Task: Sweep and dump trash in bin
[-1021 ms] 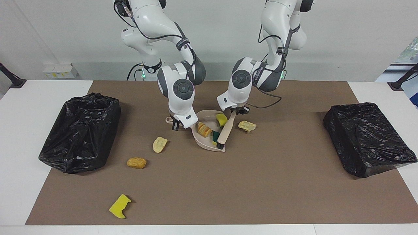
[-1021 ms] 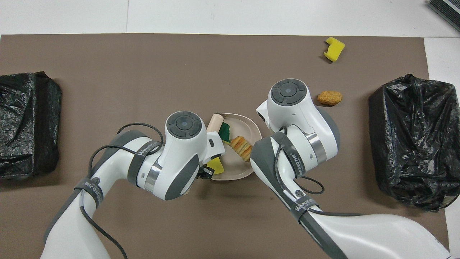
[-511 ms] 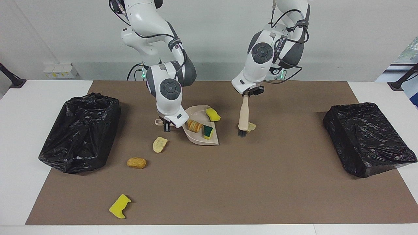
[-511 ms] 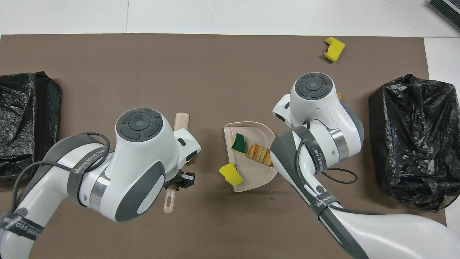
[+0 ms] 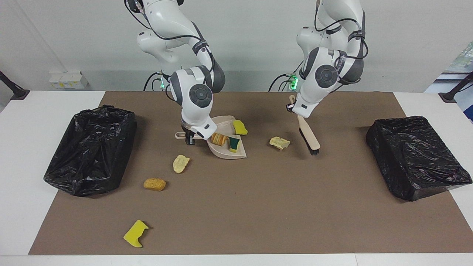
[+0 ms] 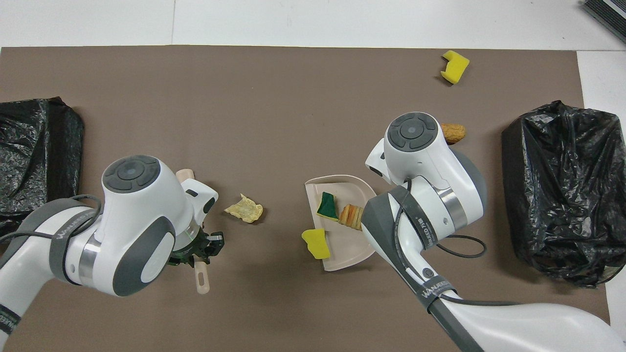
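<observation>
Brush: clamped in left gripper, centre-right of frame.
Dustpan: handle clamped in right gripper, centre.
Crumb: between them; sweep low toward pan lip.

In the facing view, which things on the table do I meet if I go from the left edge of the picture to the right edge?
Open black bin bag → yellow sponge piece → orange bread piece → pale chip → dustpan → crumpled pale scrap → brush → second black bag.
</observation>
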`<state>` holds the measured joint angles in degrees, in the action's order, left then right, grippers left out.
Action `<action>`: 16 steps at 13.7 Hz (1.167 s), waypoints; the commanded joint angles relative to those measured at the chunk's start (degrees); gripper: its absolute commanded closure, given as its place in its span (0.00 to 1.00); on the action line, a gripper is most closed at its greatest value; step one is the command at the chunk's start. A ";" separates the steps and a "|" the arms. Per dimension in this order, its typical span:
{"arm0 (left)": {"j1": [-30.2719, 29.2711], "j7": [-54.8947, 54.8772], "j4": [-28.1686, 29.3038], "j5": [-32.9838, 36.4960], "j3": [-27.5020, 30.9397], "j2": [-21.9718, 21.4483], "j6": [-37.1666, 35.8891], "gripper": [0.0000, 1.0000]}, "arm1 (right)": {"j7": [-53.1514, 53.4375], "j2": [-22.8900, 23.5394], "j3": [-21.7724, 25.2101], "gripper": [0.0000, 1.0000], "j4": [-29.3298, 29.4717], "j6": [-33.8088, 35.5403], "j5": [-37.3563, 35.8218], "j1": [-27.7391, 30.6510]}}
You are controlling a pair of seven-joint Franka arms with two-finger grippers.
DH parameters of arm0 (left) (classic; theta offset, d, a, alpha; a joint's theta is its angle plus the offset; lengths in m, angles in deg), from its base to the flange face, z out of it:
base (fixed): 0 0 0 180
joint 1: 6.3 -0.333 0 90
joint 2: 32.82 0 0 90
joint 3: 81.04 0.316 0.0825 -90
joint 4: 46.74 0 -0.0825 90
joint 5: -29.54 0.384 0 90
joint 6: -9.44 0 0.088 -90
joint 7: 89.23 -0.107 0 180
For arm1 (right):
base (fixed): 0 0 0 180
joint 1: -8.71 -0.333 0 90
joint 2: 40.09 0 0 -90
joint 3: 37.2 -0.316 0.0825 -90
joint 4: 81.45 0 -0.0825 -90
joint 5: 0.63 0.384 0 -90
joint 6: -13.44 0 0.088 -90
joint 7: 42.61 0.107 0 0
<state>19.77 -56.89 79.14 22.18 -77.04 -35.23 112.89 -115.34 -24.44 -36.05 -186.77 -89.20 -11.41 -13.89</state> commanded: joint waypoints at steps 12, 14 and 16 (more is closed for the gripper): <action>18.55 0.97 4.63 -17.58 -1.19 0.04 15.34 1.00 | 9.01 -3.87 -0.27 1.00 -6.39 -1.68 -0.64 -0.60; 21.03 1.24 2.53 -20.13 -1.19 1.18 18.00 1.00 | 9.54 -4.22 -0.27 1.00 -6.92 -1.68 -0.64 -0.34; 23.14 0.98 1.03 -20.41 -1.27 1.97 20.36 1.00 | 9.89 -4.31 -0.27 1.00 -7.36 -1.68 -0.64 -0.07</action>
<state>40.64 -56.39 82.05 2.85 -79.22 -34.33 131.12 -107.26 -26.89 -35.92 -191.76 -90.16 -11.43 -14.84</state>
